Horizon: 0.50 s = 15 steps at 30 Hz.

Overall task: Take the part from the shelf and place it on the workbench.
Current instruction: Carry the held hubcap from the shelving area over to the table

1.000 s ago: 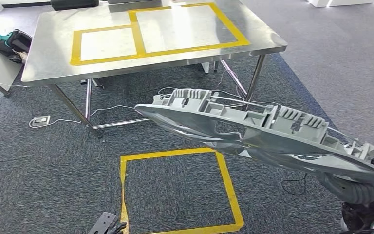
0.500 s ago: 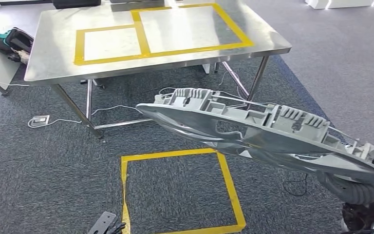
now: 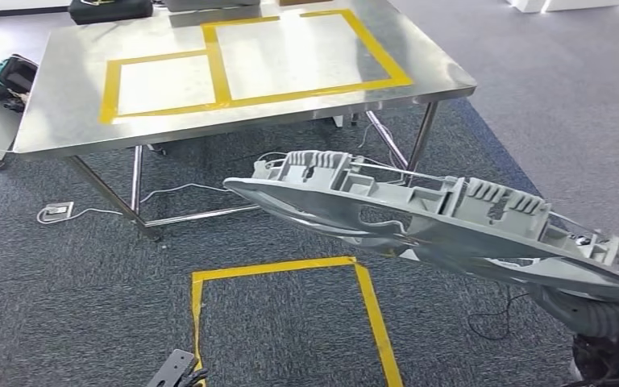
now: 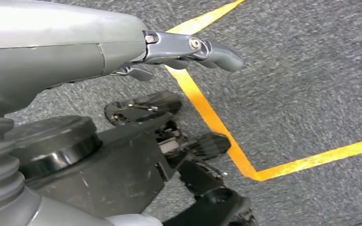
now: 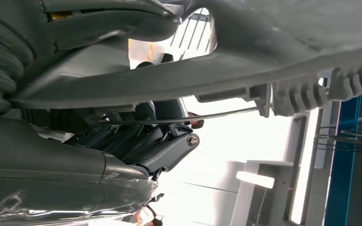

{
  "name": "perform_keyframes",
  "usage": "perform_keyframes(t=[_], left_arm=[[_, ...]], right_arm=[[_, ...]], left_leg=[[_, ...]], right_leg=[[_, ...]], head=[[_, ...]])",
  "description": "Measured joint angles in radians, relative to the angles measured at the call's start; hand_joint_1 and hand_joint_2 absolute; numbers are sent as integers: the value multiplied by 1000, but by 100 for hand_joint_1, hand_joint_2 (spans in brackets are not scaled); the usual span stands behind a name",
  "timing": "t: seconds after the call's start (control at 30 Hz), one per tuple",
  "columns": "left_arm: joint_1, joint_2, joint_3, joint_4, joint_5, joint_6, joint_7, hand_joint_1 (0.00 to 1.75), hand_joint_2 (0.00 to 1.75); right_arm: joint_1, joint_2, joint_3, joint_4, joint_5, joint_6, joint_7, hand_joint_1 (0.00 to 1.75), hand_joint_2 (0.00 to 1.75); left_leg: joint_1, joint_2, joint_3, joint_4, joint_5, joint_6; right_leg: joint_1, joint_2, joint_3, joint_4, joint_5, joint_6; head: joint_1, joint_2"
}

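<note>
The long grey part (image 3: 427,222) hangs in the air above the carpet, short of the steel worktop (image 3: 64,133), clamped in the right robot hand (image 5: 165,150). The left robot hand (image 4: 188,49) hangs empty, fingers apart. This looks like the carrying step; next the part must be brought over the taped worktop and lowered flat.

1. Part (image 3: 443,222): long, grey moulded plastic piece, narrow and slightly curved, tapering to a point at the end nearest the bench.
2. Upper face ribbed and pocketed, with raised walls, open compartments and a row of short fins towards the right end; smooth, glossy skin along the lower edge.
3. Held in the air above the carpet, lying roughly flat but slanted, pointed end higher in the head view, thicker end lower at the right.
4. Bench (image 3: 64,121): stainless steel top on thin metal legs, marked with two yellow tape rectangles side by side.
5. Part well apart from the bench, not touching it.
</note>
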Motion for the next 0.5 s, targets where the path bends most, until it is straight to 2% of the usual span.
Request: perform_keyframes(t=[0.03,0.07,0.1,0.13,0.17,0.2,0.23,0.27,0.3,0.37,0.4,0.43,0.5], left_arm=[[-3,0,0,0,0,1,0,0,175],[-6,-1,0,0,0,1,0,0,175],[-6,-2,0,0,0,1,0,0,175],[-5,-2,0,0,0,1,0,0,175],[-4,-3,0,0,0,2,1,0,175],[-2,-3,0,0,0,2,2,0,175],[0,-3,0,0,0,2,3,0,175],[1,-3,0,0,0,3,4,0,175],[3,-2,0,0,0,3,6,0,175],[9,-1,0,2,1,4,9,0,175],[13,-1,0,2,1,4,11,0,175],[15,-1,0,3,2,5,12,0,175],[18,-2,0,3,3,5,15,0,175]], right_arm=[[-1,0,0,-1,1,2,0,175,175],[-1,-1,0,-2,1,3,0,175,175],[0,-1,0,-3,1,4,-1,175,175],[1,-1,0,-3,1,5,-1,175,175],[2,-1,0,-3,1,6,-1,175,175],[4,-1,0,-3,1,7,0,175,175],[5,-1,0,-3,1,7,0,175,175],[6,-1,0,-3,1,7,0,175,175],[6,-1,0,-3,1,7,0,175,175],[9,-1,0,-2,1,7,-1,175,175],[11,-1,0,-2,1,7,-1,175,175],[12,-1,0,-2,2,8,0,175,175],[13,-1,0,-3,3,8,1,175,175]], left_leg=[[-1,16,-37,55,23,-6],[-1,35,-88,126,39,-12],[-1,54,-145,195,37,-18],[-1,64,-195,245,9,-22],[0,69,-234,271,-35,-23],[0,70,-260,273,-78,-22],[-1,70,-274,251,-105,-18],[-3,70,-278,212,-104,-13],[-6,73,-276,156,-56,-4],[-17,78,-268,25,122,16],[-22,79,-265,-17,195,20],[-24,78,-262,-39,232,19],[-24,76,-259,-37,233,14]], right_leg=[[-1,-3,11,-3,-6,-8],[-1,-6,25,-9,-14,-14],[-1,-10,41,-16,-24,-19],[0,-13,59,-23,-36,-22],[-1,-15,79,-30,-47,-23],[-1,-16,101,-36,-60,-23],[-1,-16,126,-42,-74,-21],[-1,-16,152,-47,-89,-18],[-1,-17,173,-53,-105,-16],[3,-14,207,-57,-137,-8],[6,-12,218,-61,-154,-4],[9,-10,228,-64,-169,-1],[11,-9,237,-73,-183,2]], head=[[-2,0],[-3,0],[-5,0],[-7,0],[-7,0],[-8,0],[-8,0],[-8,0],[-9,0],[-13,0],[-13,0],[-12,0],[-8,0]])
